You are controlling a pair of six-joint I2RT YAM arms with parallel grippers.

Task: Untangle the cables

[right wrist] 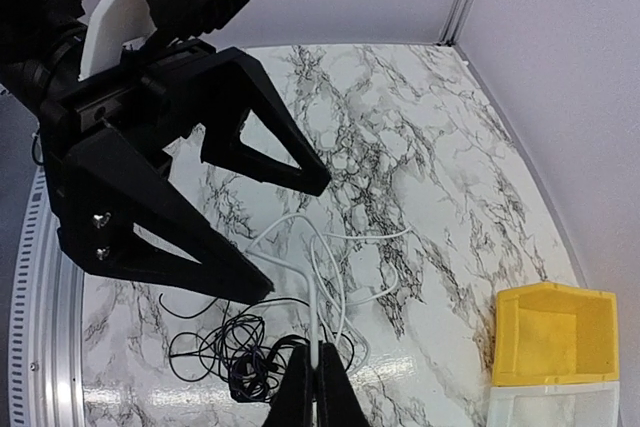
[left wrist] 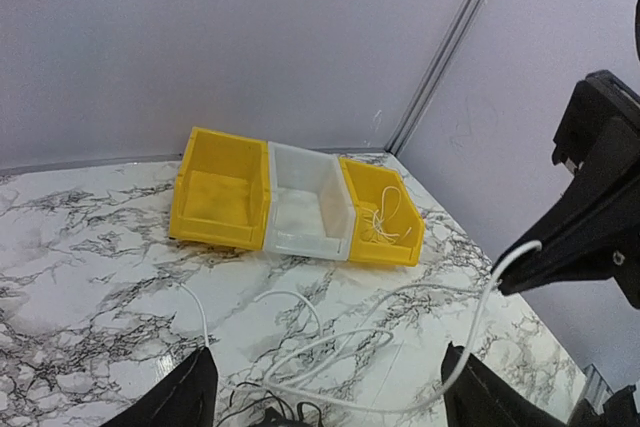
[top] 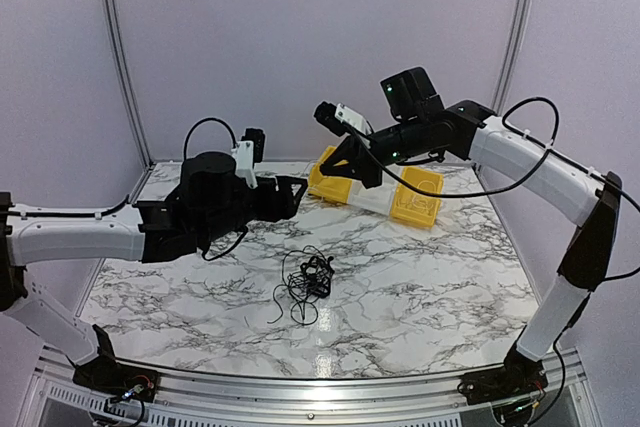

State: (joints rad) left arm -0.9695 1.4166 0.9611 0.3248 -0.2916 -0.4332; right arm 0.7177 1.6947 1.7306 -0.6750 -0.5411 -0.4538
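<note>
The right fingers (right wrist: pixel 296 397) pinched a white cable (right wrist: pixel 314 297) trailing down to the tangle (top: pixel 310 277); the spread left fingers (left wrist: pixel 180 397) hung nearer.

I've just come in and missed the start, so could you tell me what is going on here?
The right end effector is shut on a white cable and holds it up over the table, its slack trailing down towards the black tangle. The left end effector hangs open nearby, holding nothing. A yellow bin at the back holds a whitish cable.
</note>
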